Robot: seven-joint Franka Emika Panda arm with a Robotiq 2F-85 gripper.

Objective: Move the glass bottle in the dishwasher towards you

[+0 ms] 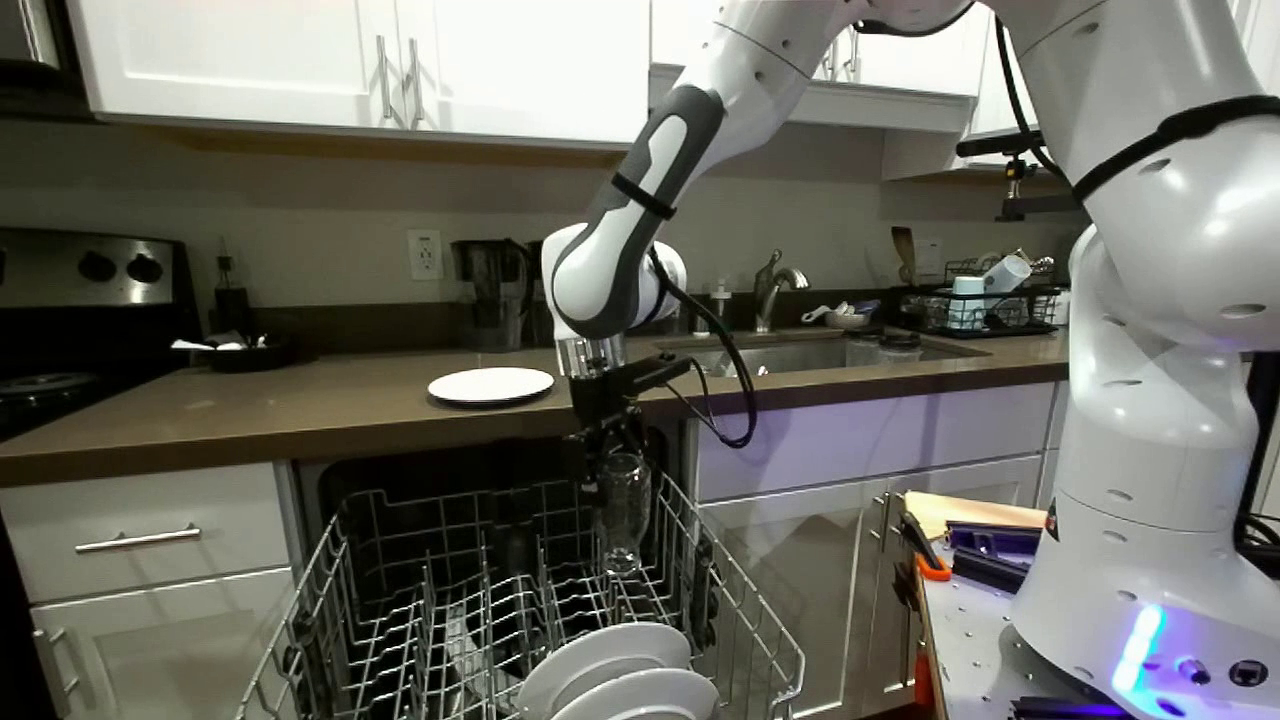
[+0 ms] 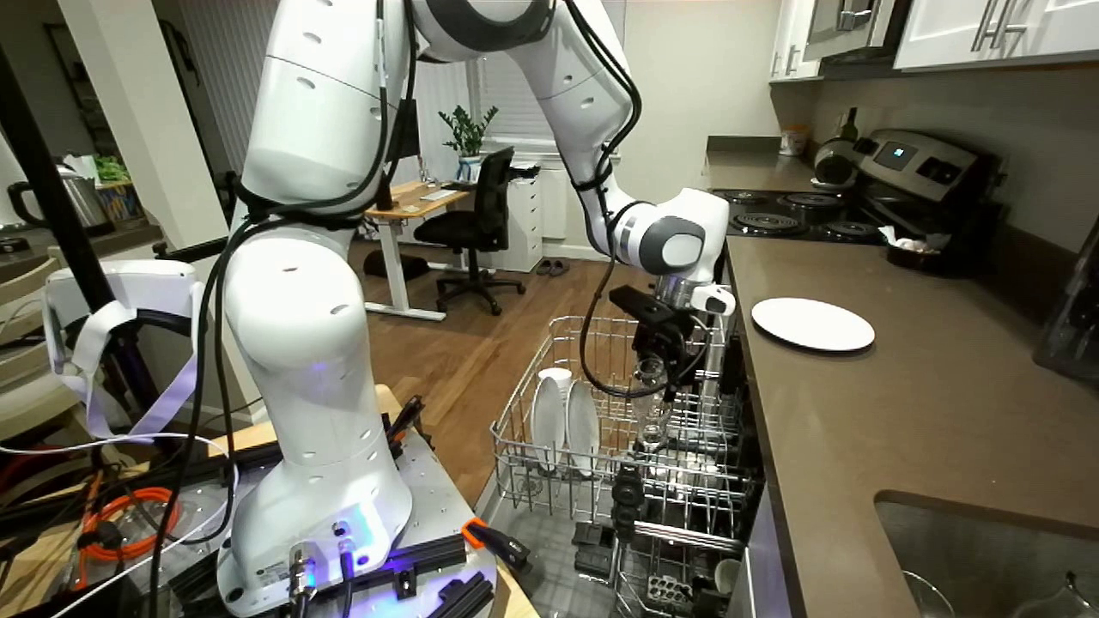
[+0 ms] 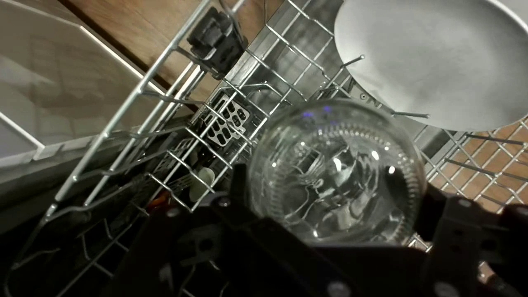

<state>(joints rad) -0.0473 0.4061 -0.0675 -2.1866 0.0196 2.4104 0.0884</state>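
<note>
Glass bottle (image 1: 624,515): upside down, in your dishwasher rack (image 1: 428,610), contact with it unclear
Fingers (image 3: 433,212): you have them pinching the bottle's upper end
Plates (image 2: 549,421): 2, in the rack near it

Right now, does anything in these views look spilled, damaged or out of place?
Nothing stands out. The glass bottle is upside down, base up, but that seems normal for a dishwasher rack; I see no spill or breakage.
</note>
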